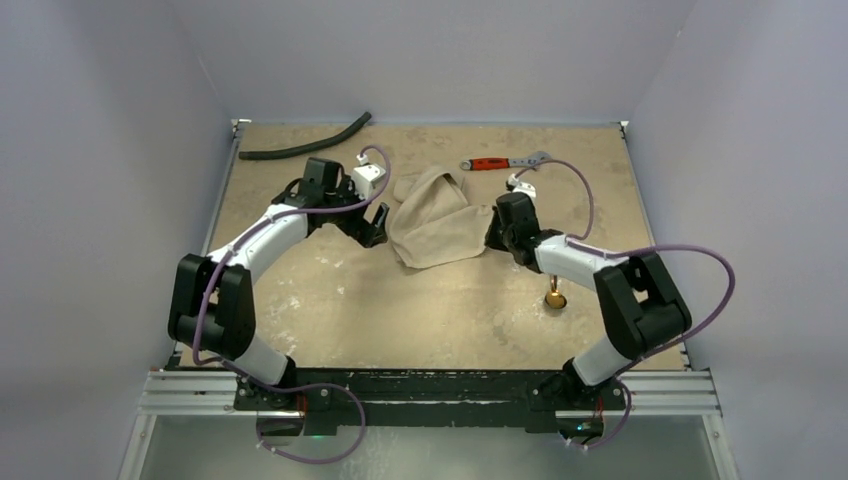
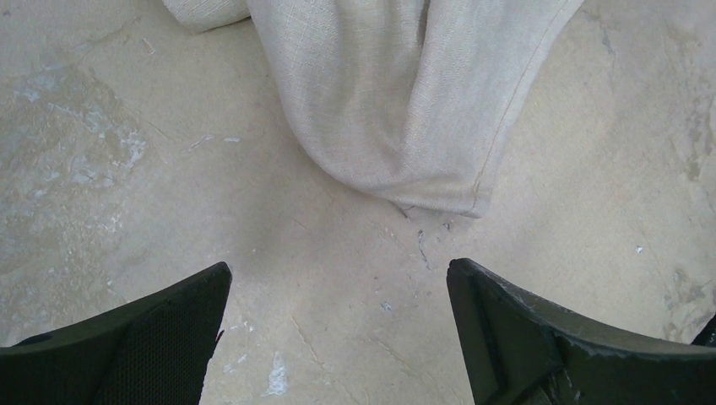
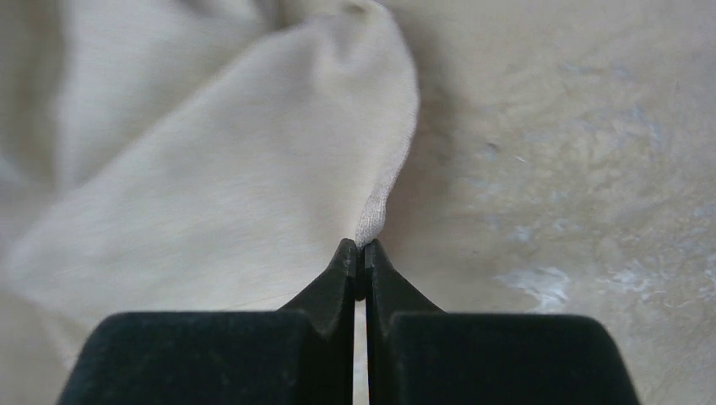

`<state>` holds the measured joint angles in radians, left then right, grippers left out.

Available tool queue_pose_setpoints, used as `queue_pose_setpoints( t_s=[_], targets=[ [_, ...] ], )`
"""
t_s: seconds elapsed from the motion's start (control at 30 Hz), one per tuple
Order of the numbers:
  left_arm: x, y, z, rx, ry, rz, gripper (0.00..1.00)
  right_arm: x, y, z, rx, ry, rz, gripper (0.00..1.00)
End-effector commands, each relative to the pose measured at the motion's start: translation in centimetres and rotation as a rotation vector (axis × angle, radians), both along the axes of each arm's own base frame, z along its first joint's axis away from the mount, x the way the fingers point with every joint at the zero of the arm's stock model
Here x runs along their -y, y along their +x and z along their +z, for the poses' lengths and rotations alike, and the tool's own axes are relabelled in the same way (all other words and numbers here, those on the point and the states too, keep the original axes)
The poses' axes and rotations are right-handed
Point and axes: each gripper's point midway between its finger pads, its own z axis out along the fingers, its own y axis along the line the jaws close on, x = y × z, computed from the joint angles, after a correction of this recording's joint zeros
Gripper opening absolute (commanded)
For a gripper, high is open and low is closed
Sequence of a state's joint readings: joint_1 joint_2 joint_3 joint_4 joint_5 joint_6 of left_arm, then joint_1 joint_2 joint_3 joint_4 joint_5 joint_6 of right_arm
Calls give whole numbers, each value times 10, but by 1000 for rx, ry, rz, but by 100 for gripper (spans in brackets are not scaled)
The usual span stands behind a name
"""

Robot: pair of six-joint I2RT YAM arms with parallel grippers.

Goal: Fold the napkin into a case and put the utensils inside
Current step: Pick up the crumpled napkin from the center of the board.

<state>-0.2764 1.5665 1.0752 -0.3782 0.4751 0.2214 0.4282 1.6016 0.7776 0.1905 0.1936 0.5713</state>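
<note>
Worn tan table (image 1: pixel 330 300), napkin (image 1: pixel 435 220) crumpled toward its far middle between the grippers, left gripper (image 2: pixel 338 274) spread wide and empty just short of a hemmed fold, right gripper (image 3: pixel 360 249) pinching the cloth's right edge (jaws pressed together), spoon (image 1: pixel 555 298) lying apart beside the right arm (image 1: pixel 600 275).

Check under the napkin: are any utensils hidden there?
Cannot tell: the bunched napkin covers the table beneath it. The only utensil showing is a gold spoon apart from it, its handle partly hidden under the right arm.

White-and-black arms (image 1: pixel 268 235), looping purple cables (image 1: pixel 590 205), matte black claws (image 3: pixel 359 251), possibly textured pads (image 2: pixel 160 350).
</note>
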Motion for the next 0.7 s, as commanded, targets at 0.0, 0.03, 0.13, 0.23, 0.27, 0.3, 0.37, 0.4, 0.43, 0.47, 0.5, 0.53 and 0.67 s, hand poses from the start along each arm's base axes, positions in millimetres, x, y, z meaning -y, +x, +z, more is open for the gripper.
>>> queue_pose_setpoints(
  t_s=[0.0,0.03,0.13,0.23,0.27,0.3,0.37,0.4,0.43,0.47,0.5,0.53,0.67],
  targets=[
    [11,3,40,98,-59,-44,99,-45,23,112,217,101,100,0],
    [11,3,42,110,-60,-48,99,-51,25,130,245,113,113,0],
    [15,-2,49,148,-79,-68,99,-69,28,179,319,153,151,0],
    [23,-8,58,203,-93,-106,99,-82,28,206,350,183,177,0],
    [26,-9,62,220,-94,-116,99,-87,28,214,360,192,185,0],
    [28,-9,66,237,-98,-121,99,-92,28,223,370,202,193,0],
    [34,-7,78,265,-105,-121,99,-101,28,240,392,225,205,0],
    [37,-5,85,282,-108,-117,99,-106,29,249,405,237,211,0],
    [42,-3,93,299,-115,-111,99,-110,29,253,403,241,214,0],
    [46,-1,100,310,-125,-103,99,-113,30,259,406,250,217,0],
    [50,1,106,314,-142,-103,99,-117,30,263,408,256,221,0],
    [57,0,112,314,-157,-113,99,-120,31,268,413,260,224,0],
    [88,-16,129,296,-182,-153,99,-127,35,275,406,256,210,0]
  ],
)
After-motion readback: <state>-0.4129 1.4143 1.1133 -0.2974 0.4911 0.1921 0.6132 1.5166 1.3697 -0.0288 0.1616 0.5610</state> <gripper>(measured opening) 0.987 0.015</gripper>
